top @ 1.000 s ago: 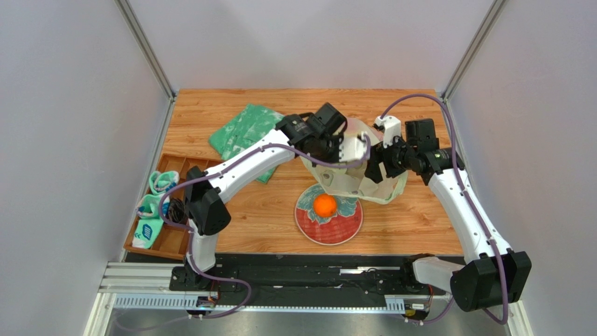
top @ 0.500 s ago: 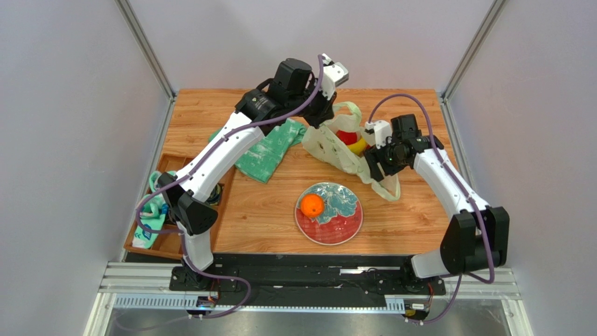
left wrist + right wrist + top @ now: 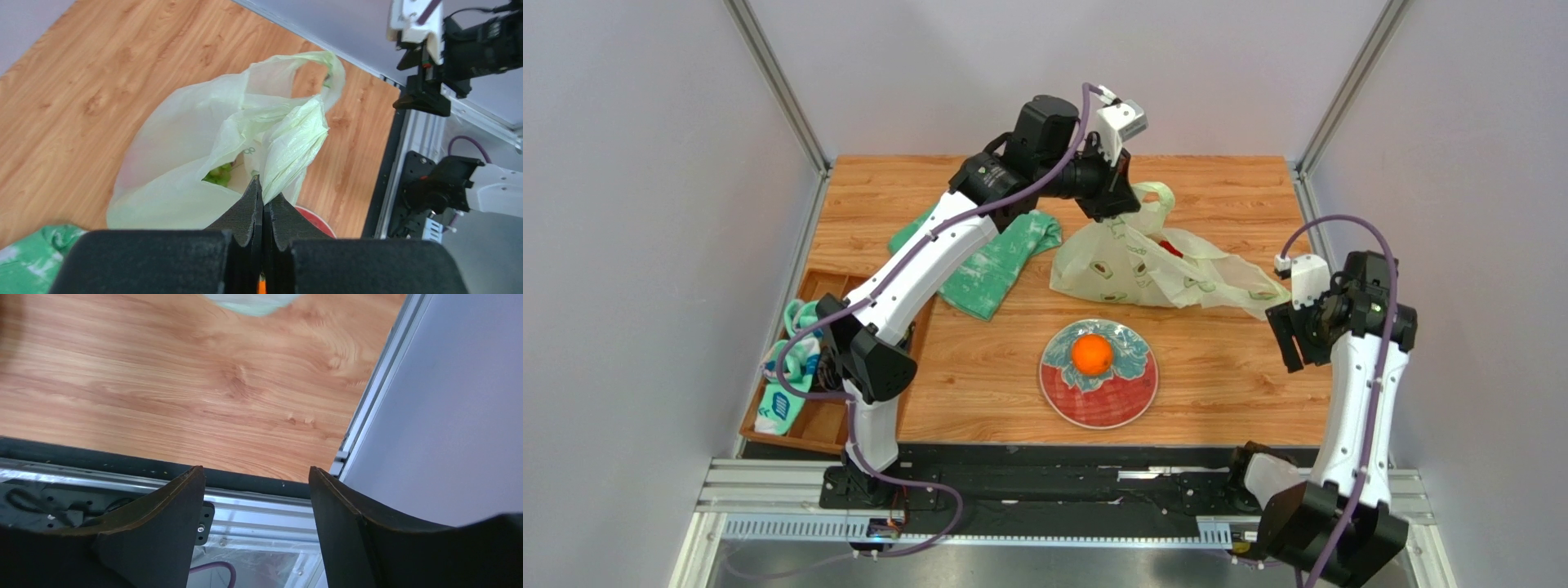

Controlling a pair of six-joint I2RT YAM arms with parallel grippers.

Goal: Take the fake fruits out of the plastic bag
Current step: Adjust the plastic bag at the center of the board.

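One fruit is out as far as I can see: the orange sits on the plate in the middle of the table, apart from the plastic bag, which lies slumped on the far right part of the wood. The left gripper is clamped tight on a fold of film at the bag's mouth, and through the gap a red fruit and a green fruit show inside. The right gripper hangs with jaws spread and nothing between them, out by the table's right edge. I would judge the step in hand to be holding the mouth open for a pick. The left should lift only enough to keep the rim up and taut, not so much that the whole bag swings. The right should come in low along the wood, jaws wide, and take the red one squarely, since glossy round plastic will likely squirt out of a glancing pinch. Room looks tight on the right, where the bag's tail lies near the table's edge; the bare wood between bag and plate seems the safer lane. The green cloth under the left arm and the tray at the left edge are out of the way.
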